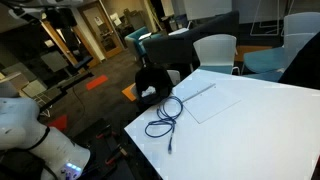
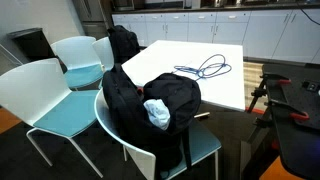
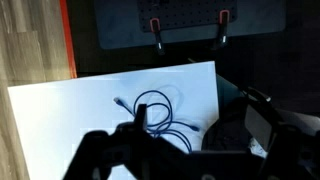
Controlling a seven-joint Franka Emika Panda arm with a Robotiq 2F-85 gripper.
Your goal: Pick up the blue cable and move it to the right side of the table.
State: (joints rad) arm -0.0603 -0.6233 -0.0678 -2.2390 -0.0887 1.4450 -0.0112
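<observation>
The blue cable lies in loose loops on the white table, near its edge, with a small plug at one end. It also shows in the other exterior view on the table. In the wrist view the cable lies on the table well below my gripper. The two dark fingers stand wide apart with nothing between them. The gripper is high above the table and does not touch the cable.
A flat white sheet lies on the table beside the cable. A black backpack sits on a chair at the table's edge; it also shows in the wrist view. White chairs stand around the table.
</observation>
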